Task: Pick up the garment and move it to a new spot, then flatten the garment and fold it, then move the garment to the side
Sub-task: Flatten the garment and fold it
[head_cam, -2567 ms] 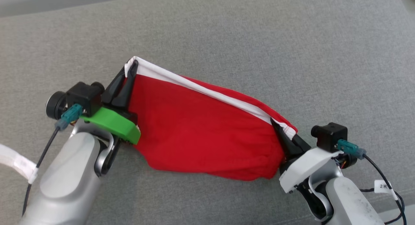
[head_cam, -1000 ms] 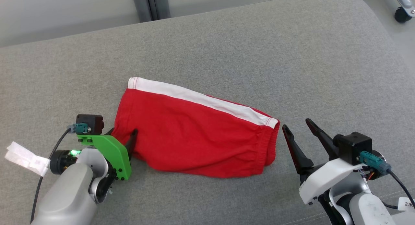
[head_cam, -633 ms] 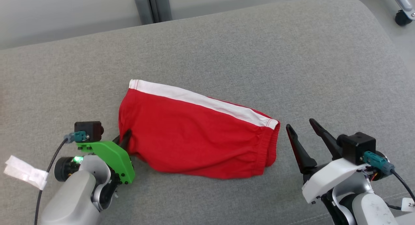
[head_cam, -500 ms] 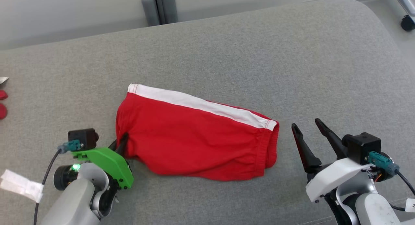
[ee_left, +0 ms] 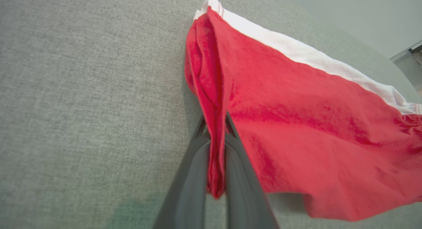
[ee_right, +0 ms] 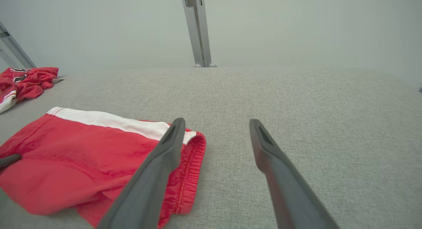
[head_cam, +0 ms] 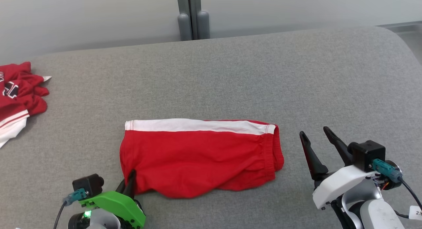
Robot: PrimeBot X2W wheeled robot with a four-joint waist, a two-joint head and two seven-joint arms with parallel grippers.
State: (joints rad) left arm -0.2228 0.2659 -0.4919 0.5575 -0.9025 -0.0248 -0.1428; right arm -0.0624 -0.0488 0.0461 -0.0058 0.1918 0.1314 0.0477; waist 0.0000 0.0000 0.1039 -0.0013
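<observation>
A crumpled red jersey (head_cam: 16, 90) with white trim and black lettering lies at the far left edge of the grey cushion (head_cam: 230, 74); the right wrist view has it far left (ee_right: 26, 80). Neither gripper touches it. The garment, a pair of red shorts (head_cam: 197, 156) with a white band, lies flat mid-cushion. My left gripper (head_cam: 129, 182) is shut on the shorts' near left edge, red cloth pinched between its fingers (ee_left: 216, 123). My right gripper (head_cam: 314, 131) stands open just right of the shorts' elastic waist (ee_right: 193, 163), holding nothing.
A grey metal post (head_cam: 193, 21) rises behind the cushion's far edge against a pale wall. The cushion rounds off at the far right corner (head_cam: 395, 37). Bare grey fabric stretches beyond and to the right of the shorts.
My left gripper has shut on the shorts' left edge. The head camera has turned and lifted, bringing the jersey into view at the left. The right gripper has opened.
</observation>
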